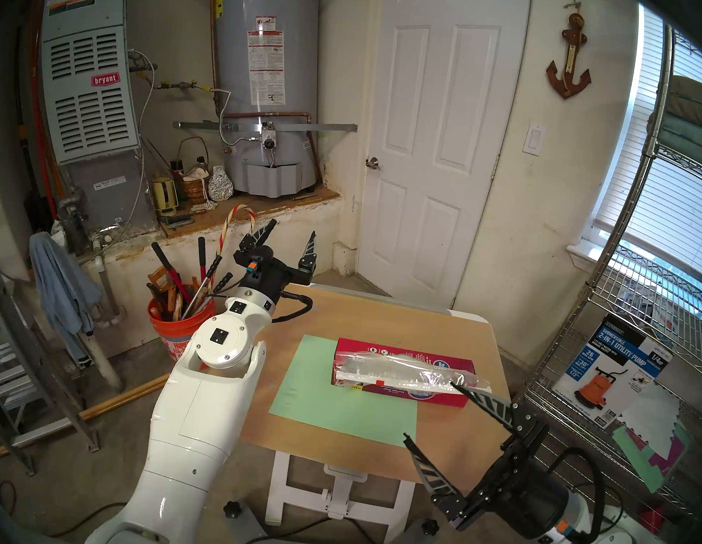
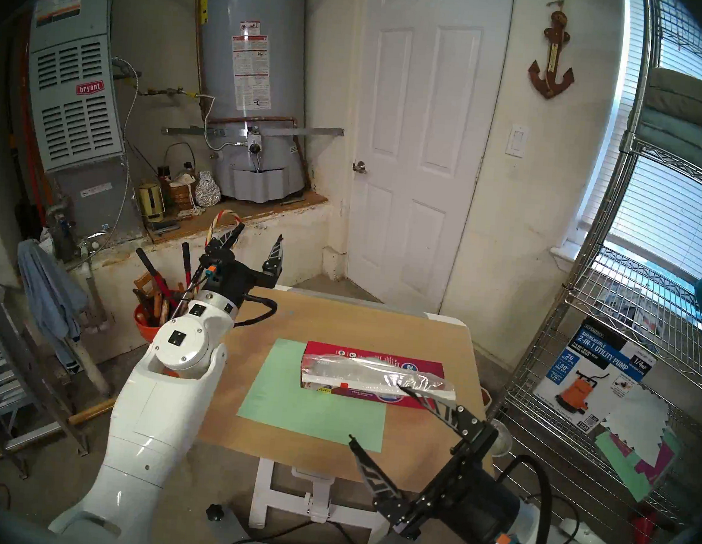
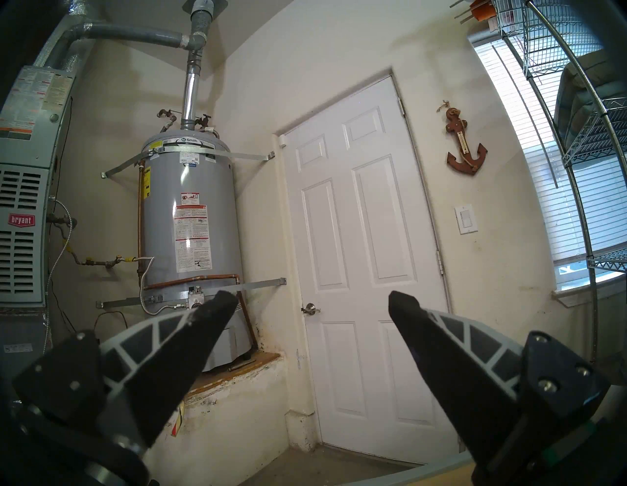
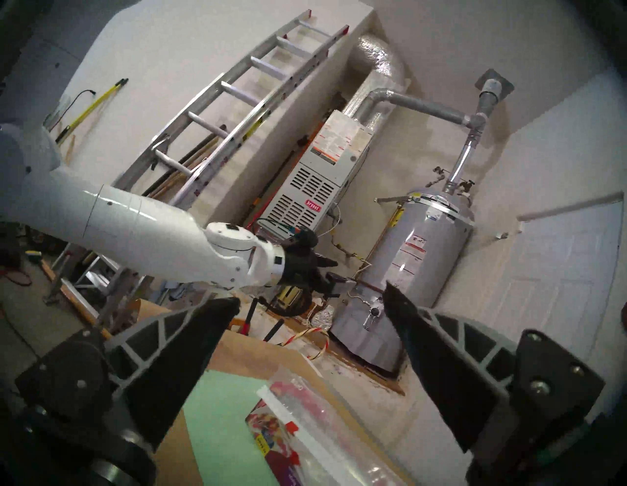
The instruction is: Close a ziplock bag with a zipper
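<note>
The clear ziplock bag (image 1: 400, 365) lies on top of a long red cardboard box (image 1: 435, 397) at the right of the green paper sheet (image 1: 330, 406). Its white zipper (image 1: 420, 383) runs along the near edge, with the small red slider (image 1: 379, 383) left of the strip's middle. My right gripper (image 1: 430, 405) hangs open just in front of the bag's right end, its upper fingertip well above the bag. The right wrist view shows the bag (image 4: 315, 437) and slider (image 4: 291, 427) below my open right gripper (image 4: 308, 295). My left gripper (image 1: 293, 228) is open, raised beyond the table's far left corner, holding nothing.
The box and paper rest on a small tan table (image 1: 379, 322). An orange bucket of tools (image 1: 177, 327) stands on the floor to the left, a ladder (image 1: 0, 342) farther left. A wire shelf (image 1: 626, 371) with a pump box stands close on the right.
</note>
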Controlling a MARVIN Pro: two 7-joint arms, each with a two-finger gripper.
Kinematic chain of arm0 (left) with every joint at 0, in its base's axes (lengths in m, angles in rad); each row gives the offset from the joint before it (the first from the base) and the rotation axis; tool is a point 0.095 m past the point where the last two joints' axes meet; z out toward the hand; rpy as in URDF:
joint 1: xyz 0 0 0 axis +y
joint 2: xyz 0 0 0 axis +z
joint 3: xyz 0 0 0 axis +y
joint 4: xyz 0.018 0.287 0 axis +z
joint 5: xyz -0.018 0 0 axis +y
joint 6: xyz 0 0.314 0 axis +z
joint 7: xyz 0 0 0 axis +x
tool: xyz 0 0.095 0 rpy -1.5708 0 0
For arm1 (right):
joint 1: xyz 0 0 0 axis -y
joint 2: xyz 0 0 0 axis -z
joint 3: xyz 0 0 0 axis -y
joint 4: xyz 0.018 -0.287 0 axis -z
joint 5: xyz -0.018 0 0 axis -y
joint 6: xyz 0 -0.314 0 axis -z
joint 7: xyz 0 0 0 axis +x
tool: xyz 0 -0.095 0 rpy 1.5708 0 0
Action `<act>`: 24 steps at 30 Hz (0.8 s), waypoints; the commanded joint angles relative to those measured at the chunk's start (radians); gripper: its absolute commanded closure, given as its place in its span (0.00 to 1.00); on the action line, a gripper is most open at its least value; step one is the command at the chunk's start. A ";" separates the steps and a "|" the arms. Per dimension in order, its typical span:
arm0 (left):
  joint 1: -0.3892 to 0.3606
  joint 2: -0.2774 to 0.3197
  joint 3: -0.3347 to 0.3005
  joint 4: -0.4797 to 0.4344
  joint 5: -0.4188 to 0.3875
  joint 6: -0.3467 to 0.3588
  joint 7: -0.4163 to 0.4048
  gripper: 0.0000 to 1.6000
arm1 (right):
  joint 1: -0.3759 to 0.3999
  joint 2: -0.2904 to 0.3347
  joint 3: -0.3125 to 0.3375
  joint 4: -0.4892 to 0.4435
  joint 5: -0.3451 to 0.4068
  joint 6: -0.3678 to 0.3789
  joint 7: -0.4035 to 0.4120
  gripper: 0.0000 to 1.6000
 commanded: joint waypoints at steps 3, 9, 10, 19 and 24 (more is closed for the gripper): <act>-0.012 0.002 -0.001 -0.025 0.002 -0.003 0.000 0.00 | 0.134 -0.074 -0.098 0.055 -0.117 0.007 -0.013 0.00; -0.013 0.002 -0.001 -0.024 0.001 -0.004 0.000 0.00 | 0.198 -0.105 -0.123 0.106 -0.218 -0.027 -0.011 0.00; -0.013 0.001 -0.001 -0.023 0.001 -0.004 0.000 0.00 | 0.219 -0.123 -0.138 0.119 -0.237 -0.026 -0.017 0.00; -0.013 0.001 -0.001 -0.023 0.001 -0.004 0.000 0.00 | 0.320 -0.201 -0.200 0.203 -0.391 -0.067 -0.016 0.00; -0.013 0.001 -0.001 -0.023 0.001 -0.005 0.000 0.00 | 0.379 -0.250 -0.214 0.219 -0.475 -0.048 -0.023 0.00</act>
